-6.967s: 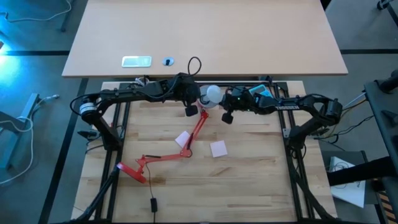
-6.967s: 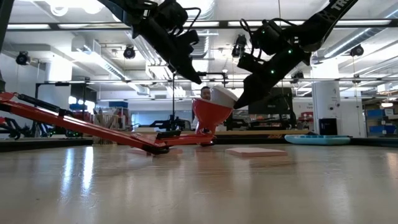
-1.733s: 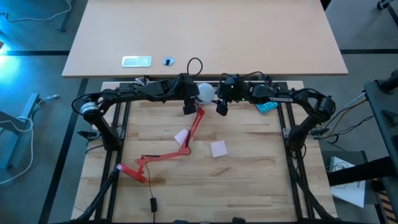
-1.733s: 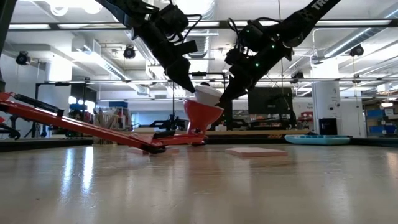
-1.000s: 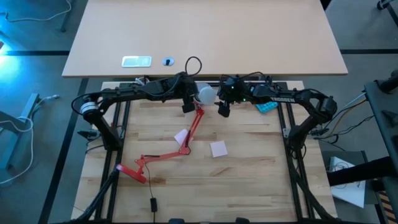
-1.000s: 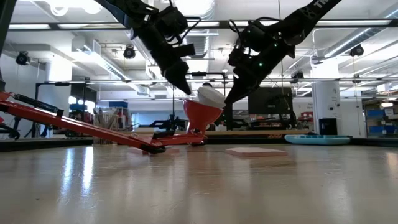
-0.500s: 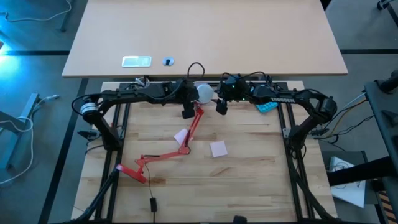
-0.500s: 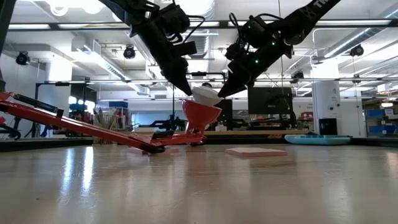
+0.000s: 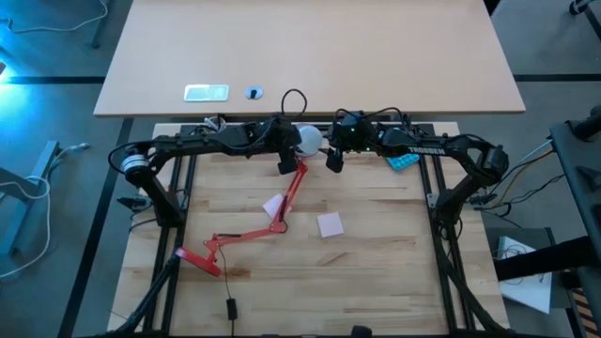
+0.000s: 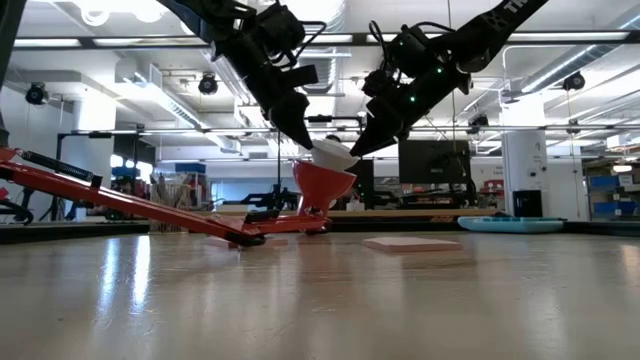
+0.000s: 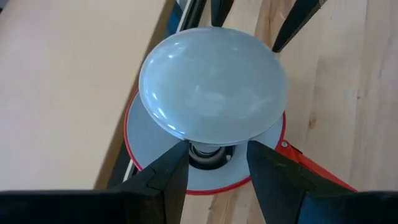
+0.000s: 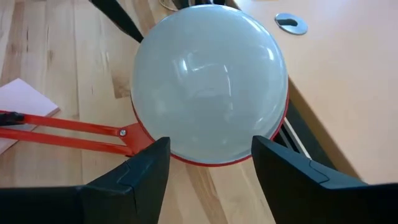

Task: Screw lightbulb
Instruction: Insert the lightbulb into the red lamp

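Pale wooden surface, far edge: large white dome-faced lightbulb seated in red lamp shade; left fingers open astride its neck; right fingers spread; next, grip and twist.

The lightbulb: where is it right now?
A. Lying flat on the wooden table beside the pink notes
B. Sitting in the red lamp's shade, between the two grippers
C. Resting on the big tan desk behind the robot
B: the lightbulb sits in the red lamp's shade, with the left gripper and right gripper on either side of it.
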{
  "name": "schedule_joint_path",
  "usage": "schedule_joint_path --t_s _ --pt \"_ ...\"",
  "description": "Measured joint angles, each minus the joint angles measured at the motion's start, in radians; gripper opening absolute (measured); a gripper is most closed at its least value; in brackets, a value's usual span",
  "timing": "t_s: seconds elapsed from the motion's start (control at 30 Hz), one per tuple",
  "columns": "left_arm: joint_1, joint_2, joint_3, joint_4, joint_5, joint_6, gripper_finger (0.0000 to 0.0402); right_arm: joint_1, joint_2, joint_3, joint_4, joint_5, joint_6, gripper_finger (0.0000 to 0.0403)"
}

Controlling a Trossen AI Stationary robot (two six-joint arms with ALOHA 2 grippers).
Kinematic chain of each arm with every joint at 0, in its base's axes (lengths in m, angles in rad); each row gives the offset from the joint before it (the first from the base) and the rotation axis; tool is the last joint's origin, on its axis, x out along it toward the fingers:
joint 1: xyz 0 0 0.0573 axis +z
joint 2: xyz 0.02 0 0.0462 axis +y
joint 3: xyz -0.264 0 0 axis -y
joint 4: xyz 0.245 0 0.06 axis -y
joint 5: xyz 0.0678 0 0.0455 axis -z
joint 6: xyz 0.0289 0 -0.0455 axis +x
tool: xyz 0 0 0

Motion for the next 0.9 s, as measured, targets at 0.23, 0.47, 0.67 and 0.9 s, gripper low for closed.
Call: schedule_joint_path --t_s 0.23,0.47,0.67,0.9 --pt "0.004 0.001 0.0 0.0 0.0 0.0 0.0153 0.0 0.005 0.0 0.022 -0.032 0.023 0.0225" --pt "0.02 0.001 0.0 0.006 0.0 0.0 0.0153 0.008 0.006 0.0 0.022 -0.055 0.033 0.0215" --pt "0.036 0.001 0.0 0.012 -0.003 0.004 0.0153 0.015 0.006 0.0 0.027 -0.058 0.038 0.0222" --pt "0.037 0.001 0.0 -0.033 -0.003 0.004 0.0153 -0.002 -0.017 0.0 -0.017 -0.029 -0.008 0.0221"
